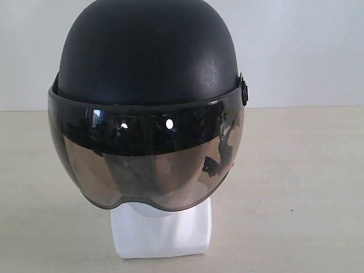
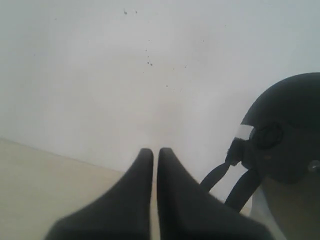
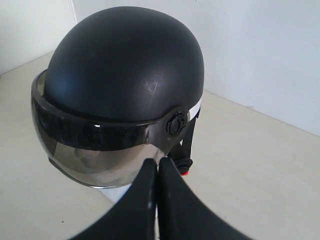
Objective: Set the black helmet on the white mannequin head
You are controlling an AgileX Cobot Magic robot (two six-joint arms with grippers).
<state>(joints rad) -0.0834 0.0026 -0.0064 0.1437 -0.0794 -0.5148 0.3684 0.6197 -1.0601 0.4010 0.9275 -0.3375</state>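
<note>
Left fingers (image 2: 134,200), right fingers (image 3: 141,200) closed; black helmet (image 1: 148,51) on white mannequin head (image 1: 162,234).

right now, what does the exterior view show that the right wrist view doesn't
Only the exterior view: the white mannequin head's squared base in full, standing on the table, and the visor seen head-on.
Only the right wrist view: the right pincer, shut and holding nothing, a red buckle clip under the side of the black helmet, and a scratch on its shell.
Both: the helmet seated on the head with the visor down, and a pale wall behind.
</note>
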